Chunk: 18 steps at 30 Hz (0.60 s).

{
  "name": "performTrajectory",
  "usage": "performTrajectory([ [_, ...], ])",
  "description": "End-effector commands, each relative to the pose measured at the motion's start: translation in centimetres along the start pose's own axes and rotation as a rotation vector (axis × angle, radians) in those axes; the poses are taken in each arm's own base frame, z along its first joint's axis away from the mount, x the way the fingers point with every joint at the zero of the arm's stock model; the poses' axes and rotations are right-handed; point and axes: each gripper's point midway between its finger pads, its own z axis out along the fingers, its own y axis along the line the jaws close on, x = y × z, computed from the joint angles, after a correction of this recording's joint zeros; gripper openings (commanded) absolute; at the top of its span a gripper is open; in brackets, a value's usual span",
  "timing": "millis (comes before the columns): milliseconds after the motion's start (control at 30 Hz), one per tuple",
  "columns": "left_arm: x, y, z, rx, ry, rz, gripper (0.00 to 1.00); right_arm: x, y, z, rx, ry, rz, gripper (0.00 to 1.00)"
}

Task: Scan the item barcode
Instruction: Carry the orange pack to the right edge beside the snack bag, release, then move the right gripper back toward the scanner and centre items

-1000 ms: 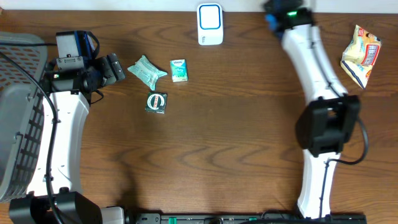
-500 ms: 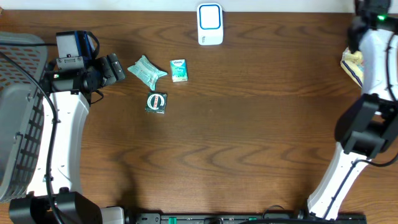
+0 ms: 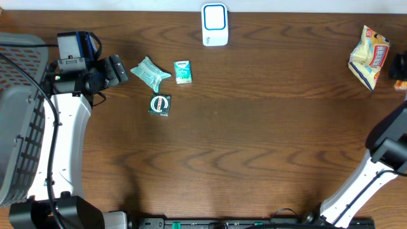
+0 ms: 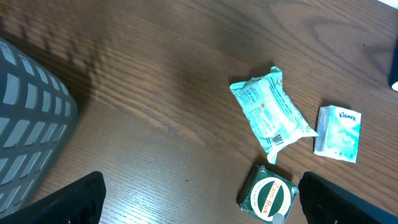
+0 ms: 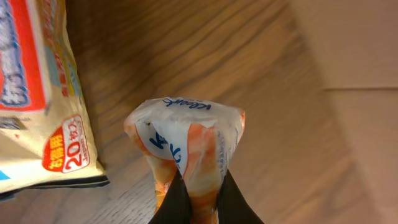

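1. The right pincer (image 5: 198, 200) is clamped tight on the lower end of an orange-and-white tissue pack (image 5: 186, 137), which has blue lettering across its top.
2. The held pack hangs over the far right edge of the wooden surface (image 3: 254, 127), just beside a yellow-and-red snack bag (image 3: 367, 56) lying there.
3. The white scanner (image 3: 215, 24) stands at the far edge of the surface near the middle, well apart from the held pack.
4. The left pincer (image 3: 118, 69) is spread wide and holds nothing. It is raised over the left side, next to a grey basket (image 3: 19, 127).
5. Three items lie near the left pincer: a green wipes pack (image 4: 270, 112), a small teal Kleenex pack (image 4: 339, 132) just beyond it, and a round-labelled green tin (image 4: 267, 198) below them. None of them touch.
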Motion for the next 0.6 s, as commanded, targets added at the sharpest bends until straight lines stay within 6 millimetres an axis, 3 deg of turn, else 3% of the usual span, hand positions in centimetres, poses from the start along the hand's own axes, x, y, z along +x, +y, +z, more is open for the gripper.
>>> performTrajectory([
  [0, 0.3, 0.3, 0.3, -0.012, 0.011, -0.011, 0.98, 0.3, 2.4, 0.7, -0.194, -0.006, 0.063, 0.01],
  [233, 0.3, 0.3, 0.3, -0.012, 0.011, -0.011, 0.98, 2.2, 3.8, 3.3, -0.238, 0.025, 0.189, 0.01],
  [333, 0.3, 0.3, 0.3, -0.012, 0.011, -0.011, 0.98, 2.9, 5.3, 4.2, -0.289, 0.026, 0.217, 0.01],
  [567, 0.3, 0.3, 0.3, -0.012, 0.011, -0.011, 0.98, 1.9, 10.0, 2.9, -0.512, -0.019, 0.197, 0.01],
])
